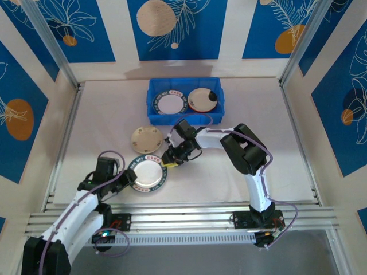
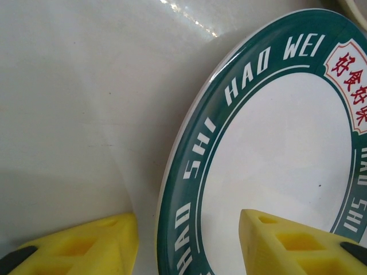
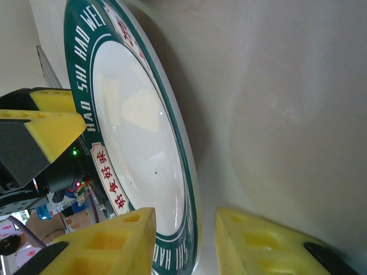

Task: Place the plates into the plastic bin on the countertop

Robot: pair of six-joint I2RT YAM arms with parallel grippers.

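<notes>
Plate [image 1: 148, 173] lies face up on countertop [image 1: 229, 172].

The bin [image 1: 184, 81] sits centre-back on the countertop [image 1: 258, 143], a left-hand plate [image 1: 170, 103] and a right-hand plate [image 1: 203, 99] side by side in it. Just before its left corner lies the middle plate [image 1: 147, 138]; nearer still, the near plate [image 1: 147, 173]. The left gripper [image 1: 128, 179] straddles that plate's left rim, the right gripper [image 1: 170, 162] its far-right rim.

Pale worktop [image 1: 275, 160]: blue bin [image 1: 152, 100] far centre; cream plate [image 1: 147, 138] and green-rimmed plate [image 1: 147, 173] nearer, apart.
</notes>
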